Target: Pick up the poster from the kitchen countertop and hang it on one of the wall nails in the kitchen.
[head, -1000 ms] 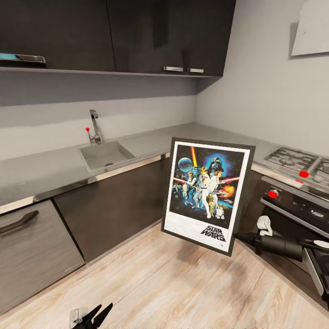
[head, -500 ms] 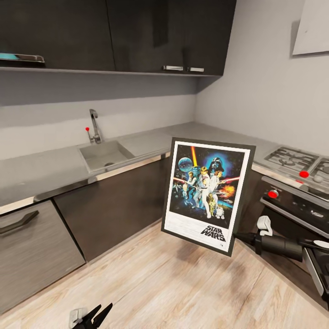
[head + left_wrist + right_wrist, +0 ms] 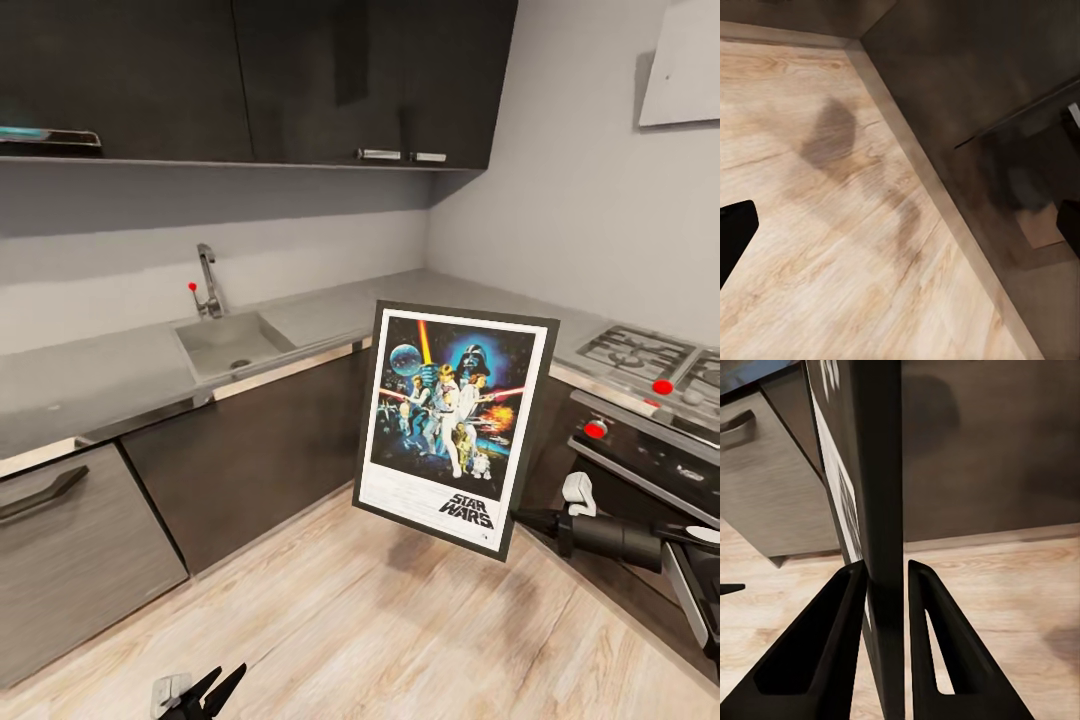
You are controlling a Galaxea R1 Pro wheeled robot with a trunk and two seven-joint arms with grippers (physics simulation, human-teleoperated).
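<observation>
Over the pale wood-plank floor, w/ the long grey L-shaped kitchen counter behind it, hangs the upright rectangular Star Wars poster w/ thin black frame & white border – off the counter, in the air, tilted a bit. Right pincer has it by the lower right corner; the right wrist view shows the two black fingers closed on the frame edge, one each side, touching. Left pincer sits low over the floor, fingers apart, nothing in it.

Handling, as a guess: stiff flat panel, prob. light, but a corner hold gives it leverage to swing or twist – slow moves. Frame edge looks smooth, so slip is poss. A mid-edge hold would steady it more. No nail discernible on the light-grey wall yet
</observation>
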